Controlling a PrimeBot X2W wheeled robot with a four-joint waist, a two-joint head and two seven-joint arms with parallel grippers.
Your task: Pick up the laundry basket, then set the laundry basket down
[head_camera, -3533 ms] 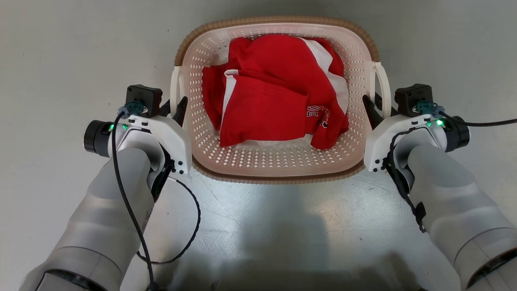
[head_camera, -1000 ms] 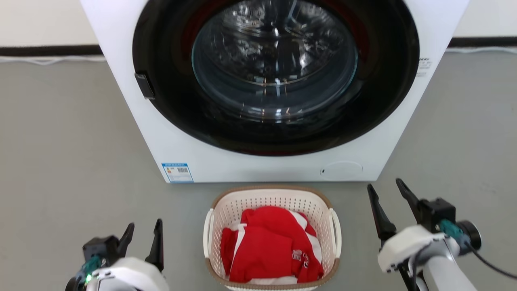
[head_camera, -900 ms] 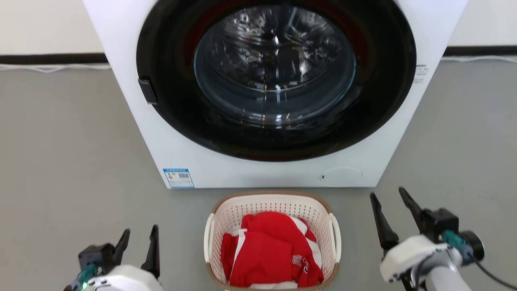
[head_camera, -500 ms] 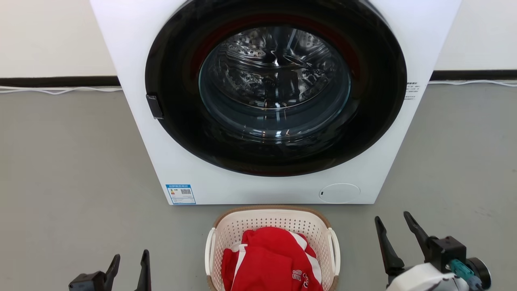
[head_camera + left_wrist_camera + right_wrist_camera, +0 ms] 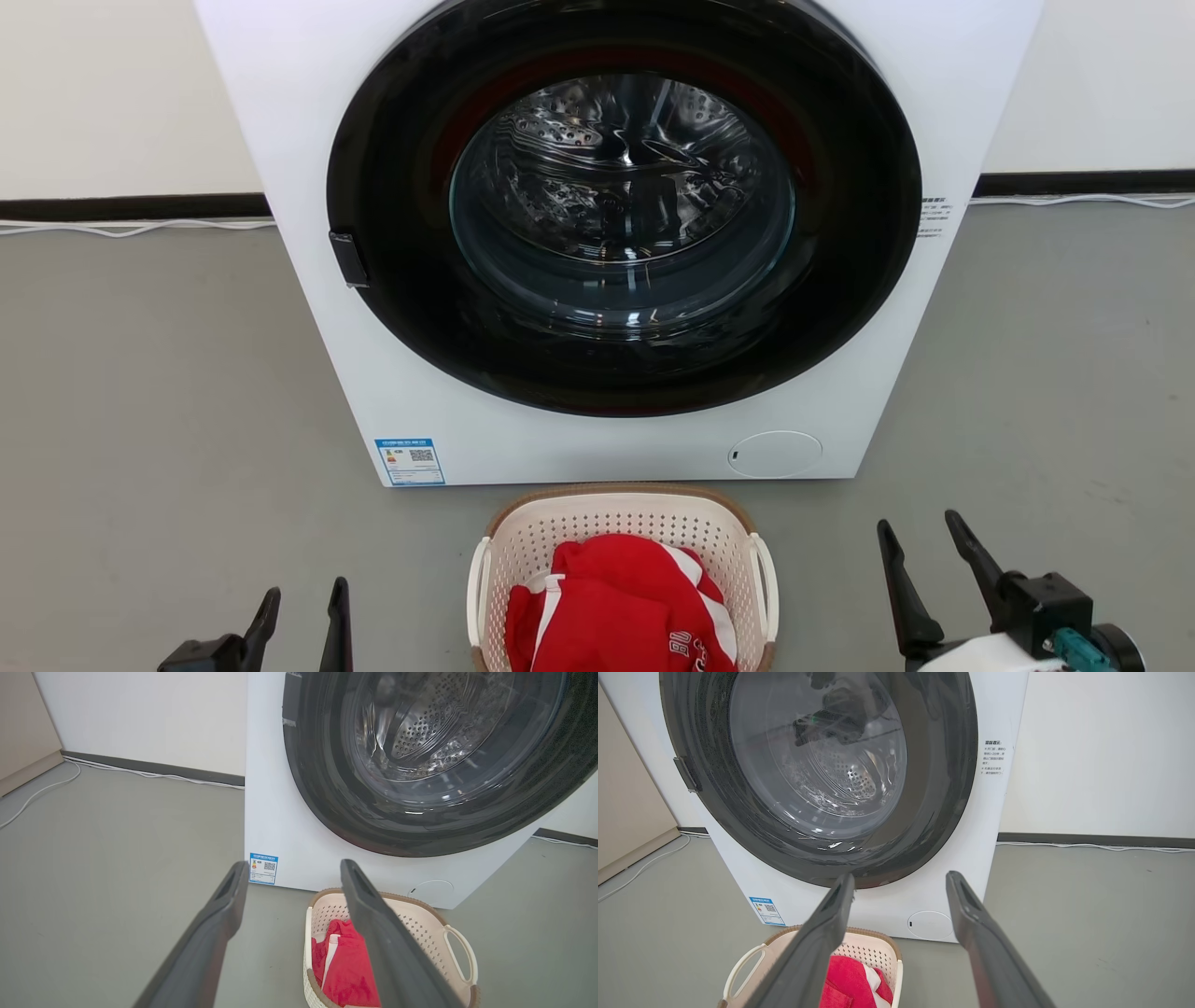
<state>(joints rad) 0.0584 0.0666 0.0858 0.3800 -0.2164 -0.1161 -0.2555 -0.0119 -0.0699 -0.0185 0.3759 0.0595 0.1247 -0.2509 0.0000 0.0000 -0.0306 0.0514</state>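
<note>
On the grey floor [image 5: 140,420], at the bottom middle of my head view, the laundry basket [image 5: 616,513] stands upright with its tan rim facing up and a white handle on each side. A crumpled red garment with white stripes [image 5: 616,607] fills its lower part. The basket's far rim lies close to the foot of the white washer [image 5: 579,453]; I cannot tell whether the two touch. The washer's round dark door [image 5: 621,373] is closed, and the metal drum shows through its glass. A small blue label [image 5: 409,461] sits low on the left of the washer's front and a round cap [image 5: 775,454] low on the right.

My left gripper [image 5: 304,590] is at the bottom left of the view, apart from the basket's left handle, its two dark fingers spread with nothing between them and pointing up the view towards the washer. My right gripper [image 5: 918,521] reaches further up the view on the other side, apart from the right handle, fingers also spread and empty, leaning slightly left. Neither touches the basket. In each wrist view my fingers rise wide apart, aimed at the washer's lower front, with the basket low and partly behind the inner finger.
</note>
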